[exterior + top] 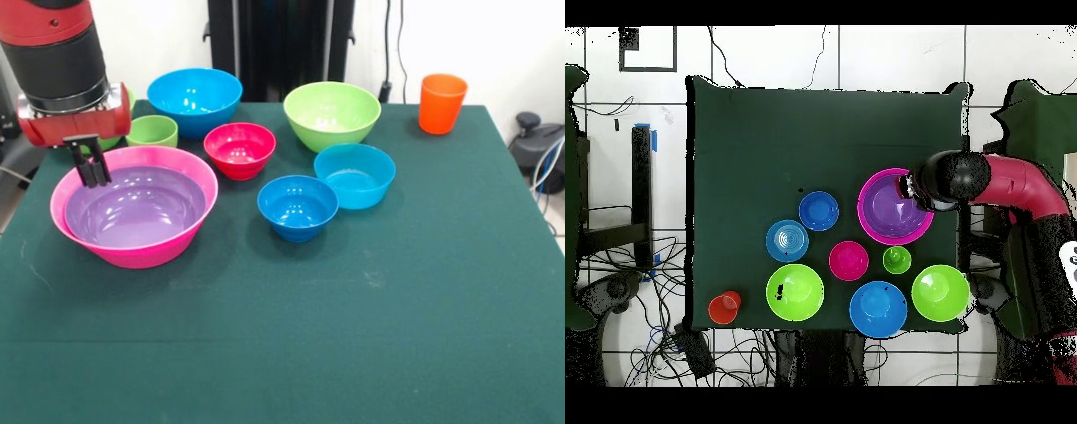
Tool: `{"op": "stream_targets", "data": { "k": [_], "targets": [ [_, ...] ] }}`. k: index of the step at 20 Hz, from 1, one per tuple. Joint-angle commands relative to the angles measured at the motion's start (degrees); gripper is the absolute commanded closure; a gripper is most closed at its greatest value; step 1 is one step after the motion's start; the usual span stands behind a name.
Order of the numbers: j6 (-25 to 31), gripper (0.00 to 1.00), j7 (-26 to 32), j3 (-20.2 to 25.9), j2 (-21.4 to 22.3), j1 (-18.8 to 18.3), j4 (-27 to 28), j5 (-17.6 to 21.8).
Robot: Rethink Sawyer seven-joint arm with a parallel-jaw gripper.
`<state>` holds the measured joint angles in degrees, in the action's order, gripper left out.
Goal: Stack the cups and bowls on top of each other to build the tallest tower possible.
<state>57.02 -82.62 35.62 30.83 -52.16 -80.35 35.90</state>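
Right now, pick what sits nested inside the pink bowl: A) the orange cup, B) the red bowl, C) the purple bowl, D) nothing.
C: the purple bowl rests inside the pink bowl, while the red bowl and orange cup stand apart on the table.

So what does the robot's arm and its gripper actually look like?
The arm is a thick round tube, red with a wide black band, ending in a red block. Under the block hangs the gripper, two thin black fingers. From overhead the arm shows red and black too. Loose cables are visible around the table.
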Motion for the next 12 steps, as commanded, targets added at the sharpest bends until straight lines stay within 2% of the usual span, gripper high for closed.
{"op": "stream_targets", "data": {
  "k": [1,12],
  "targets": [
    [-5.1,1.00,-2.2,-4.0,-4.9,2.9,-2.8,2.3],
    [-7.1,1.00,-1.0,-4.0,-7.6,2.6,-2.0,1.4]
  ]
}}
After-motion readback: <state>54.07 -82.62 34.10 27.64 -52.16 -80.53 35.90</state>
